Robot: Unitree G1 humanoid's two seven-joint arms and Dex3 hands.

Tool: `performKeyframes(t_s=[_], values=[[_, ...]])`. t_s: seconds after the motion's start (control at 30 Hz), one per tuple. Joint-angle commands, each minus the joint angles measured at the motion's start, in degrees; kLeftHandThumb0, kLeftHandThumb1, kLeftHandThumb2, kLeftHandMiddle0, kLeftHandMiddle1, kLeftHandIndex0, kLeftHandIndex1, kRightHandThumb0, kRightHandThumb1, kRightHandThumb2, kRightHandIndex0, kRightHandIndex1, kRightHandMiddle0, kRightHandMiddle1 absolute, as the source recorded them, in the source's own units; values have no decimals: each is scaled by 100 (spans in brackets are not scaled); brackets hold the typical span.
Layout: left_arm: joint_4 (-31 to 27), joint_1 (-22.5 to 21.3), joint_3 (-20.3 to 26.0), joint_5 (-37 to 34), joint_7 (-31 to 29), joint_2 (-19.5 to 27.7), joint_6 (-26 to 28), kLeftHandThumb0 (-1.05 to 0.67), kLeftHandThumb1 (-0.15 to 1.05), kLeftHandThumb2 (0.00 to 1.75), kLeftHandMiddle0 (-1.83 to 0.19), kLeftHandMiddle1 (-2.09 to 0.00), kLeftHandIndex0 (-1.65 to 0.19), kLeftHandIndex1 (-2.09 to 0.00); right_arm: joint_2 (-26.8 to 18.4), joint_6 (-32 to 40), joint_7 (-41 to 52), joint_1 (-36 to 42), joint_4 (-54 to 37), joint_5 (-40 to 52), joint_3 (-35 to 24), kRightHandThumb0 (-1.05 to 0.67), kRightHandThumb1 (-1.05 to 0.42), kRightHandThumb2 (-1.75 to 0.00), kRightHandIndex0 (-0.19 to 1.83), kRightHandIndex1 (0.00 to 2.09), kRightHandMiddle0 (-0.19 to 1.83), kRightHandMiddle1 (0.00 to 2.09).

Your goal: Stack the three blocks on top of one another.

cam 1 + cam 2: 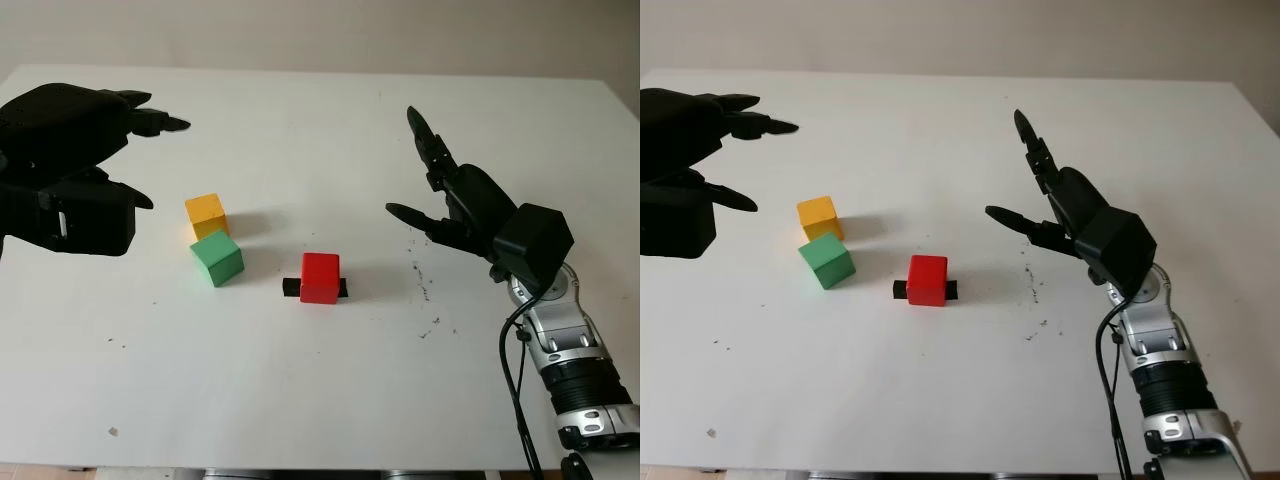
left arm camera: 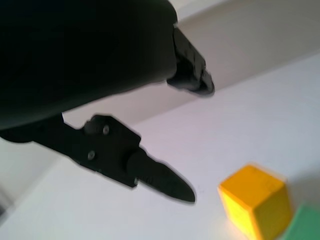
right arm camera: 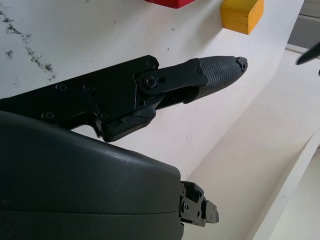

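Observation:
Three blocks sit apart on the white table [image 1: 320, 400]. The yellow block [image 1: 206, 214] is left of centre, with the green block [image 1: 217, 257] just in front of it, nearly touching. The red block [image 1: 320, 277] stands further right on a small black strip [image 1: 290, 288]. My left hand [image 1: 150, 160] is open, hovering left of the yellow block [image 2: 255, 206]. My right hand [image 1: 415, 165] is open, raised to the right of the red block [image 3: 167, 2], with the yellow block [image 3: 242, 15] beyond it.
Dark scuff marks [image 1: 425, 290] speckle the table right of the red block. The table's far edge meets a beige wall [image 1: 320, 30]. A cable [image 1: 515, 370] runs along my right forearm.

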Motion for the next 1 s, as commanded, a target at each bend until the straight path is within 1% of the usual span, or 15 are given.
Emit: performKeyframes(t_s=[0.0, 0.1, 0.17, 0.27, 0.3, 0.37, 0.47, 0.53, 0.57, 0.63, 0.7, 0.77, 0.83, 0.87, 0.97], values=[[382, -331, -319, 487, 489, 183, -555, -39, 78, 4, -11, -5, -28, -5, 28, -83, -39, 13, 0, -17, -93, -75, -105, -13, -19, 1, -15, 6], [862, -754, -747, 1360, 1337, 241, -1192, -41, 78, 5, -9, -4, -27, -5, 74, -3, -52, 41, -50, 44, -153, -75, -105, -11, -19, 2, -14, 6], [1096, -990, -1017, 1886, 1870, 230, -1431, -42, 78, 5, -7, -4, -24, -4, 110, 42, -36, 50, -60, 104, -198, -75, -105, -10, -19, 0, -14, 6], [1319, -1276, -1469, 2775, 2868, 176, -1502, -34, 82, 6, -2, -3, -18, -3, 164, 37, 28, 41, 1, 190, -258, -75, -105, -9, -19, 0, -15, 5], [1399, -1353, -1594, 2992, 3150, 157, -1503, -29, 82, 6, -2, -4, -17, -3, 181, 51, 43, 44, 1, 211, -270, -75, -105, -9, -19, 0, -15, 5], [1558, -1524, -1874, 3412, 3751, 104, -1490, -25, 81, 5, -3, -5, -16, -3, 185, -71, 45, 49, 72, 185, -272, -75, -105, -10, -19, 0, -15, 5], [1874, -1752, -2190, 3724, 4365, -3, -1515, -24, 79, 5, -4, -5, -17, -4, 209, -222, 34, 38, 180, 172, -281, -75, -105, -11, -19, 0, -15, 5], [2129, -1903, -2371, 3845, 4678, -118, -1508, -27, 79, 5, -3, -5, -18, -5, 242, -152, 42, 52, 135, 216, -292, -76, -105, -10, -19, 0, -15, 6], [2261, -1979, -2451, 3882, 4788, -180, -1504, -29, 79, 5, -2, -5, -20, -6, 252, -122, 55, 64, 109, 235, -296, -75, -105, -10, -19, 0, -15, 5], [2499, -2098, -2545, 3828, 4852, -271, -1568, -39, 78, 5, -1, -5, -22, -7, 263, -104, 64, 77, 87, 237, -301, -74, -105, -9, -19, 0, -15, 5], [2781, -2211, -2532, 3539, 4584, -397, -1771, -47, 79, 5, 1, -4, -24, -7, 276, 55, 37, 114, -18, 229, -305, -75, -105, -8, -19, 0, -15, 5], [2962, -2287, -2515, 3273, 4328, -494, -1940, -49, 80, 6, 2, -4, -26, -8, 288, 129, 5, 146, -97, 214, -309, -76, -105, -8, -19, 0, -15, 6], [3053, -2315, -2513, 3072, 4138, -573, -2025, -48, 81, 6, 2, -5, -28, -9, 293, 105, -8, 167, -126, 211, -318, -76, -105, -7, -19, 0, -15, 5], [3069, -2314, -2534, 3036, 4149, -607, -2028, -48, 80, 6, 0, -6, -31, -10, 291, 75, -17, 176, -126, 203, -324, -75, -105, -7, -19, 0, -14, 6], [2984, -2319, -2647, 3115, 4104, -681, -1920, -52, 78, 5, -3, -6, -34, -10, 253, 47, -26, 203, -154, 167, -329, -75, -105, -8, -19, 1, -14, 6]])
